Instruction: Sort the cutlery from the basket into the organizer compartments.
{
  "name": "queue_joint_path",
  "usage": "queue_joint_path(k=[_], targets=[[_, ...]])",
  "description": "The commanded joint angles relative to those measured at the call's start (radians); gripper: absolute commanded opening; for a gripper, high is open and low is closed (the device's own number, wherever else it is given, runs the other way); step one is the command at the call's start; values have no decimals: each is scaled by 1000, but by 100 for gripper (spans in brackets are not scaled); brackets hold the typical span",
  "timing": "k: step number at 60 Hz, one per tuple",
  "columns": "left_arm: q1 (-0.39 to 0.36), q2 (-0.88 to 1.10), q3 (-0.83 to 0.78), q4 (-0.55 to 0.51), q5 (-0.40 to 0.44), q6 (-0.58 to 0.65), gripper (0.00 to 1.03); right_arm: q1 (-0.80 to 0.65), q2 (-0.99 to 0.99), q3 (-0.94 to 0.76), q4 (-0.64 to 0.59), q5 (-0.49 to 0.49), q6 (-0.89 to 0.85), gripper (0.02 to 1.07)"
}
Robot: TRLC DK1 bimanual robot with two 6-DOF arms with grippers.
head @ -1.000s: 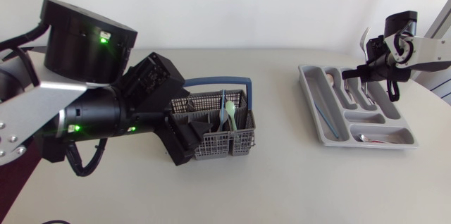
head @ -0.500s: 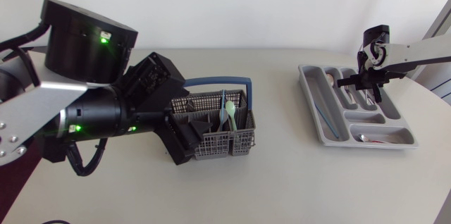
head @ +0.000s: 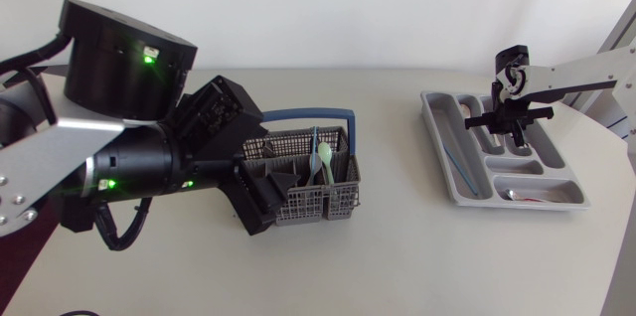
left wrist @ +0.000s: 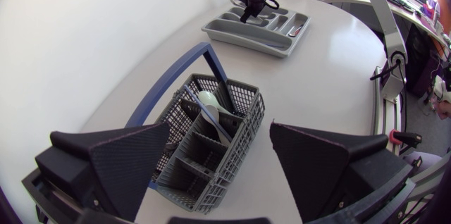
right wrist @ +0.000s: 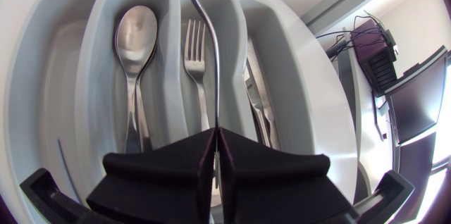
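The grey cutlery basket with a blue handle stands mid-table, with a pale green spoon and a blue utensil in it. My left gripper is open at the basket's left end; in the left wrist view the basket lies between and just ahead of the broad fingers. The grey organizer lies at the right. Just above its middle compartments, my right gripper is shut on a slim metal cutlery piece. The piece runs over the compartment with a fork; its gripped end is hidden.
In the organizer a spoon lies beside the fork and more metal cutlery on the other side. A thin blue piece lies in the long compartment and a small spoon in the crosswise one.
My right gripper has moved left and down with the metal piece, from above the organizer's far right corner to just over its middle compartments. The left arm has kept still.
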Motion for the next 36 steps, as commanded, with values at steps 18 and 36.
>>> queue_joint_path(k=[18,36], targets=[[-19,13,13,-8,-22,16,98,18,47,27,-29,-10,34,34],[-19,10,16,-7,-61,17,98,28,-207,-156,75,-10,1,43]])
